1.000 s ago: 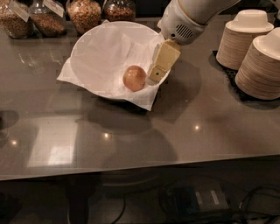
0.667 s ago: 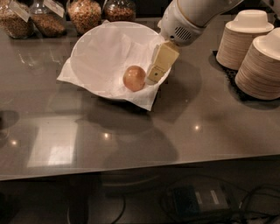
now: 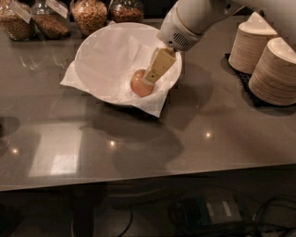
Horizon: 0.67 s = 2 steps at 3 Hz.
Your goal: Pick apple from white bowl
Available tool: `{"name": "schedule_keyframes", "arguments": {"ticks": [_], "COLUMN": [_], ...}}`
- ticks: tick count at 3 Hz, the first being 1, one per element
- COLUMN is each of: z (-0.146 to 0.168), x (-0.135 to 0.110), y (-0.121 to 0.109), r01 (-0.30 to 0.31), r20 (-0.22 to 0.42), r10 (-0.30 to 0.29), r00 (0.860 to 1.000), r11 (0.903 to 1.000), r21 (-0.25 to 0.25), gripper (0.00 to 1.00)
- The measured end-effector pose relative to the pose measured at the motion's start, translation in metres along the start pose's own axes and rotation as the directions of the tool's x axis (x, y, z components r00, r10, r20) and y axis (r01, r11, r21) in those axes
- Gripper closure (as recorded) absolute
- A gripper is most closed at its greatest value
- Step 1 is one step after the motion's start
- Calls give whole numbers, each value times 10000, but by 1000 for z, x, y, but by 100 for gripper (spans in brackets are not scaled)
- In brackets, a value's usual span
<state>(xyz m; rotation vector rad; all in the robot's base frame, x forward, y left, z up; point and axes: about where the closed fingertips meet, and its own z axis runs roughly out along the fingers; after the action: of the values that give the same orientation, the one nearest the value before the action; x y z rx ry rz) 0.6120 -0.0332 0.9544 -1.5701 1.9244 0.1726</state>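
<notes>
1. The apple [image 3: 138, 85] lies in the white bowl [image 3: 95, 51], right of centre on crinkled paper.
2. The gripper [image 3: 153, 74] reaches down from the far right and touches the apple's right side; I cannot tell whether it is open or closed.
3. The bowl sits on the worktop [image 3: 194, 134], with jars [image 3: 90, 14] behind it and stacked paper bowls [image 3: 273, 69] at the right.

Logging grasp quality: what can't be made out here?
Camera view:
- gripper: open or closed, cannot tell.
- apple's right side: behind the gripper.
- jars: tops cut by the top edge.
- paper bowl stack: cut by the right edge.
</notes>
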Motion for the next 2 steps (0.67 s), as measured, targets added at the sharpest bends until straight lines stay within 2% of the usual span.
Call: {"name": "schedule_keyframes", "arguments": {"ticks": [1,2], "z": [13,27], "x": [-2,-1], "y": [-2,1], "r01": [-119,-244], "r20": [103,165], "r10": [120,251], "r00": [9999,9995], "r11": [9999,9989], "r21": [-116,-405], "gripper": [32,33]}}
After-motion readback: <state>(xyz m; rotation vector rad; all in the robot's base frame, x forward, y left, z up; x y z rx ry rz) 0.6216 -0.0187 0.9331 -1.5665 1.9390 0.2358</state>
